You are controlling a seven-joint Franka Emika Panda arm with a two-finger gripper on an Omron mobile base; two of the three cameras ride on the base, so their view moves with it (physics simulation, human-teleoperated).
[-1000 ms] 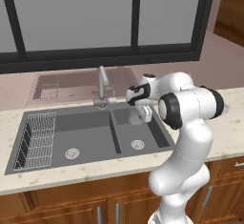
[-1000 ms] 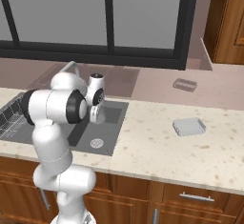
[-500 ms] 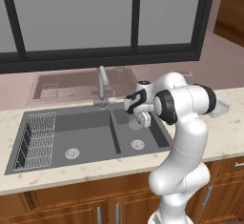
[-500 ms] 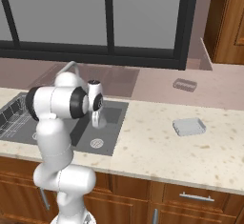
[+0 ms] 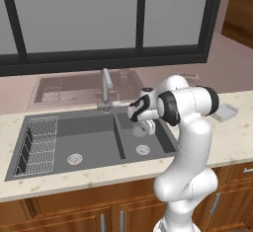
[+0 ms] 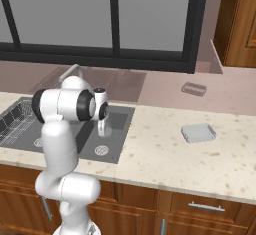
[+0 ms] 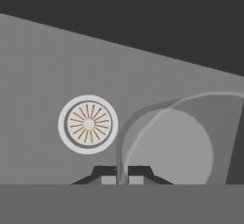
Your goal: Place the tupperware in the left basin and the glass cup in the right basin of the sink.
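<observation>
My gripper (image 5: 147,129) hangs low over the narrower right basin (image 5: 160,146) of the dark grey sink (image 5: 20,136). It is shut on the rim of the glass cup (image 7: 177,147), whose clear wall passes between the dark fingertips (image 7: 108,177) in the hand view. The cup's round bottom floats just right of the basin's steel drain (image 7: 88,124). From the right base view the gripper (image 6: 102,129) dips below the counter edge into that basin (image 6: 111,150). The tupperware (image 5: 225,111) lies flat on the counter to the right of the sink, also seen as the whitish tupperware (image 6: 198,133).
The wider left basin (image 5: 91,138) holds a silver wire rack (image 5: 39,144) along its left side and a round drain (image 5: 74,158). A slim faucet (image 5: 105,87) rises behind the divider. Speckled counter (image 6: 165,154) spreads right of the sink.
The arm has lowered the gripper and the held cup slightly further down into the right basin.
</observation>
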